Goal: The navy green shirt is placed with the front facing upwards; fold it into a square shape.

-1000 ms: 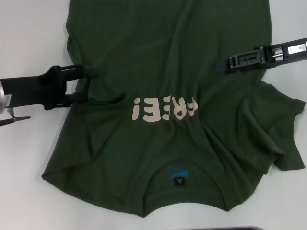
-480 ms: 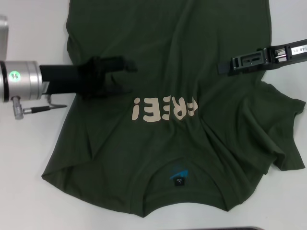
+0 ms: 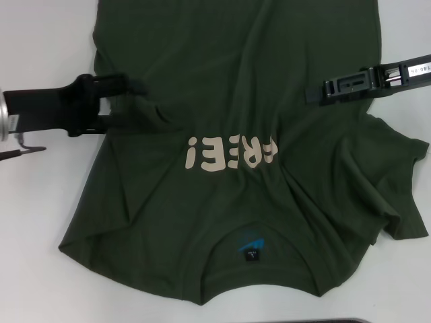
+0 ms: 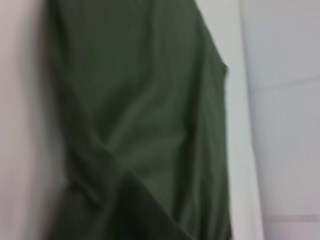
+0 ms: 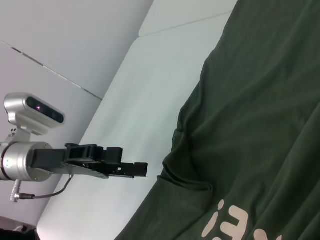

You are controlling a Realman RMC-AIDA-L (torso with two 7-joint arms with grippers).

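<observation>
Your dark olive-green cotton T-shirt (image 3: 236,155) lies spread on the white table (image 3: 40,40), collar near, not yet folded. Left gripper (image 3: 131,94), fingers apart, is at its left edge; right gripper (image 3: 316,93) hovers opposite, its state I cannot tell.

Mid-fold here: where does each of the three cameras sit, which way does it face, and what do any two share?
Head: looks down on the dark olive-green cotton T-shirt; left gripper and right gripper show.
Left wrist: looks close at shirt fabric and white table; no robot parts show.
Right wrist: faces across the shirt toward the left gripper.
Shared: head and right wrist both show the cream lettering.
</observation>
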